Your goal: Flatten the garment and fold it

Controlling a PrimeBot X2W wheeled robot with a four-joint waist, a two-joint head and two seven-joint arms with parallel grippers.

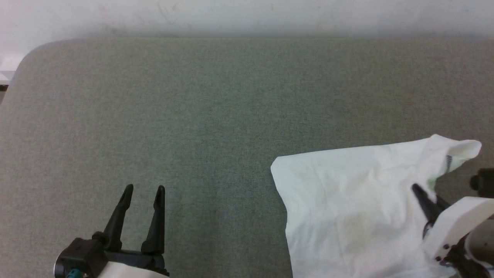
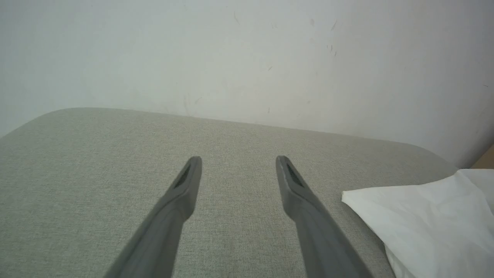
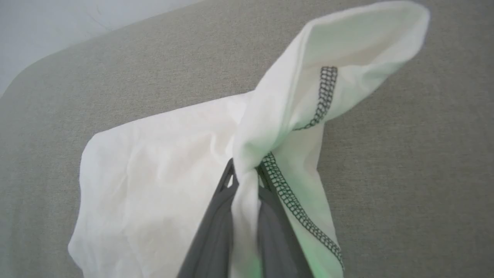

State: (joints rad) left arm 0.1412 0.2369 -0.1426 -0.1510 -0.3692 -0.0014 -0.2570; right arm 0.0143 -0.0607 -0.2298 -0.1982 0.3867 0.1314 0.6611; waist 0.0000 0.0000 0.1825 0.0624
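My right claw [image 3: 247, 175] pinches a gathered fold of the shirt [image 1: 347, 200], holding a zigzag-stitched edge raised. The rest lies spread on the table [image 1: 173, 108], near right. My left claw [image 1: 145, 189], fingers spread, hovers well apart from it.
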